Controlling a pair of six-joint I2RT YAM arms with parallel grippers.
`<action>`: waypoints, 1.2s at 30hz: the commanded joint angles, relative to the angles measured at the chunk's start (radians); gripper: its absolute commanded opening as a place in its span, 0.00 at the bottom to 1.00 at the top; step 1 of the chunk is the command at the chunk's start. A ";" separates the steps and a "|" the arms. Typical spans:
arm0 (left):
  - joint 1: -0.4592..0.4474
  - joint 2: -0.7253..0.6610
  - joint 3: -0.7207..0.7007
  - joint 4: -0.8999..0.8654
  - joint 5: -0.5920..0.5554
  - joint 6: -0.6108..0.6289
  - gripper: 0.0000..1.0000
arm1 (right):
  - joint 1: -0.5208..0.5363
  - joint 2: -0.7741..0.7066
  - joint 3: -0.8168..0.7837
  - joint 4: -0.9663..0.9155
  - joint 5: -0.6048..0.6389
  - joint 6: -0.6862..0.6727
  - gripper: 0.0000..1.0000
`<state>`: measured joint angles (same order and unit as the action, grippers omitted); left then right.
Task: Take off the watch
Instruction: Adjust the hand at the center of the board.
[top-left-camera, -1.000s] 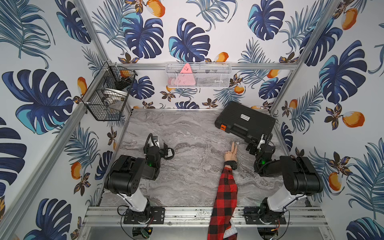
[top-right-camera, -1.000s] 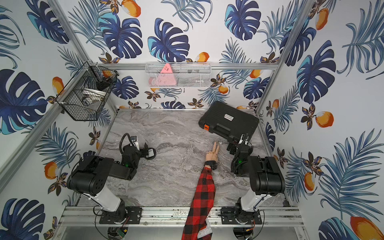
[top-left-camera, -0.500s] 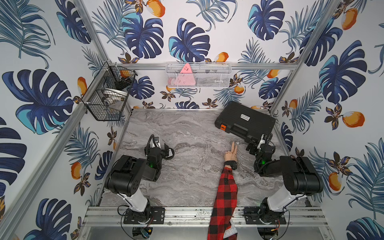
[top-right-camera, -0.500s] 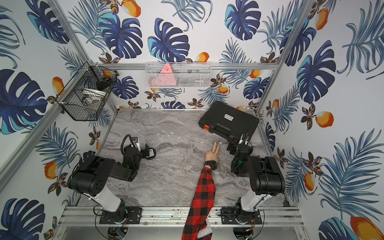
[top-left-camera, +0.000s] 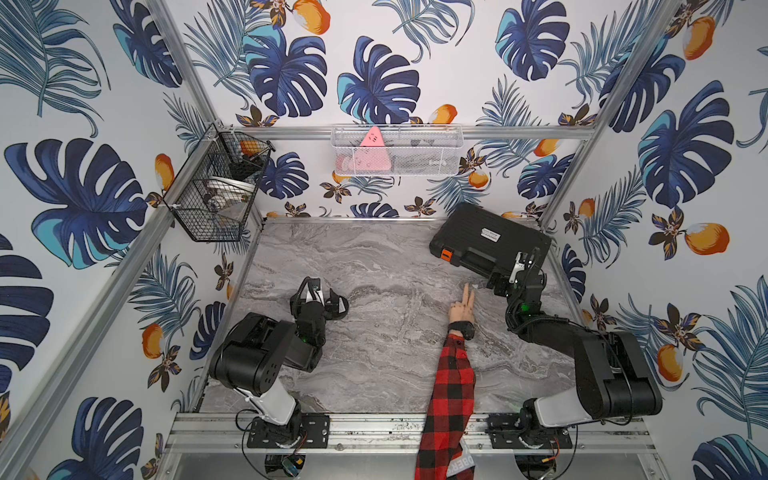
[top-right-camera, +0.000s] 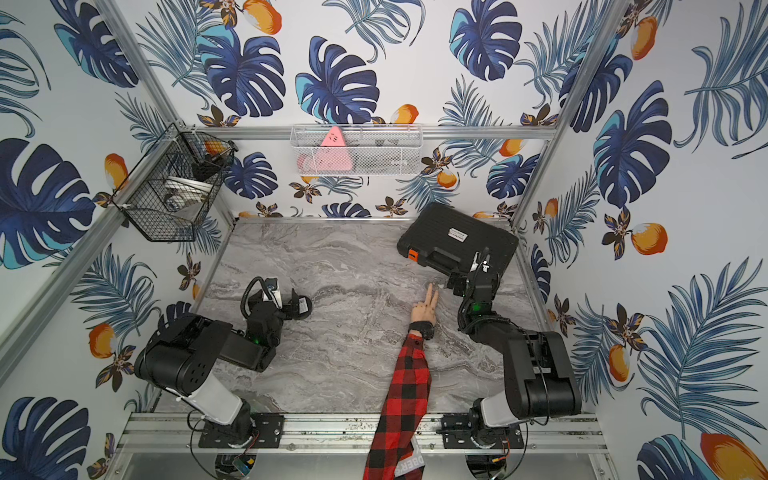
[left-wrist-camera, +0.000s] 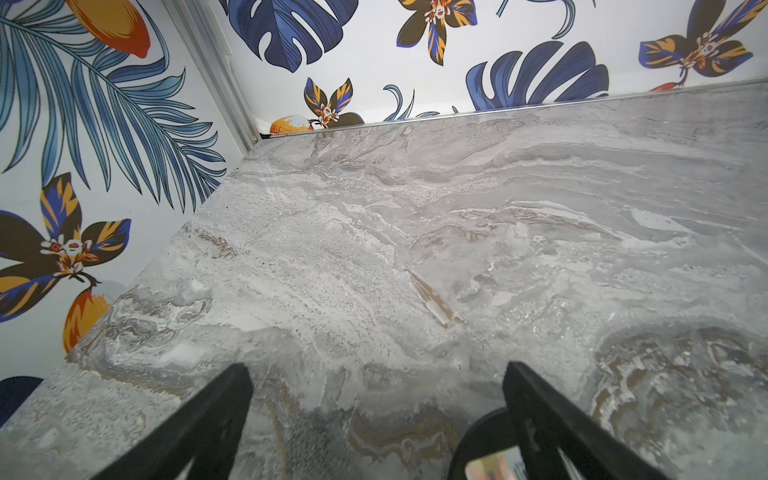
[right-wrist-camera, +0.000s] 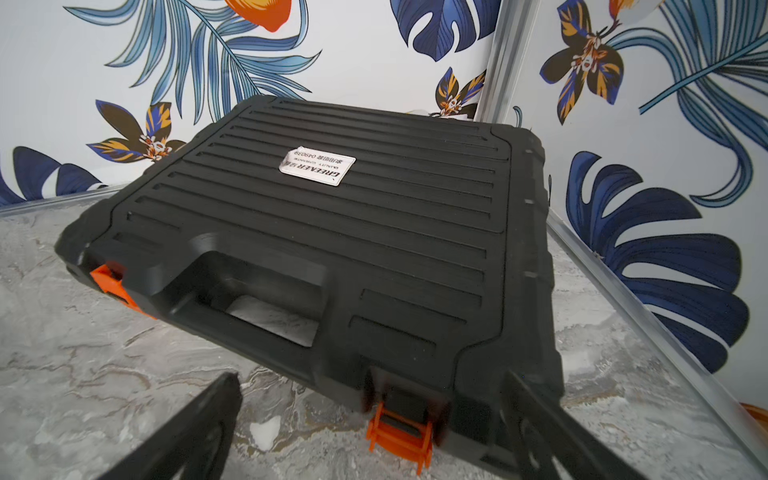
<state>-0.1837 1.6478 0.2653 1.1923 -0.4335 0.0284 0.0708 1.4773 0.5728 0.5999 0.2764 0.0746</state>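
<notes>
The watch (top-left-camera: 465, 331) sits on the mannequin wrist, right of the tabletop's (top-left-camera: 374, 257) middle and toward its front edge, hard against the plaid cuff (top-left-camera: 455, 347). The forearm crosses the front edge and runs toward the back, so the strap's loop should slide off backward, over the hand (top-left-camera: 460, 311).

Your right fingers (right-wrist-camera: 199, 424) are the nearer pair. They are spread wide and hold nothing, near the hand's right side but aimed at the ribbed black case (right-wrist-camera: 332, 232) in the back right corner. The watch lies behind them, to the front-left.

Your left fingers (left-wrist-camera: 208, 415) are released too, well apart near the left edge, beside a flat disc (top-left-camera: 341, 306).

The watch body is chunky, round and black. Its strap looks rubbery, the hand smooth and hard.
</notes>
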 joint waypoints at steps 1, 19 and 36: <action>0.000 -0.003 -0.003 0.059 -0.005 0.021 0.99 | 0.010 -0.022 0.043 -0.155 0.012 0.050 1.00; 0.020 -0.174 0.152 -0.381 0.011 -0.003 0.99 | 0.100 -0.081 0.233 -0.589 -0.206 0.260 0.97; -0.117 -0.037 0.922 -1.527 0.030 -0.530 0.99 | 0.136 -0.051 0.362 -0.904 -0.341 0.371 0.92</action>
<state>-0.2981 1.5646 1.1072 0.0246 -0.4934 -0.2806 0.2070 1.4376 0.9329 -0.2260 -0.0288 0.4110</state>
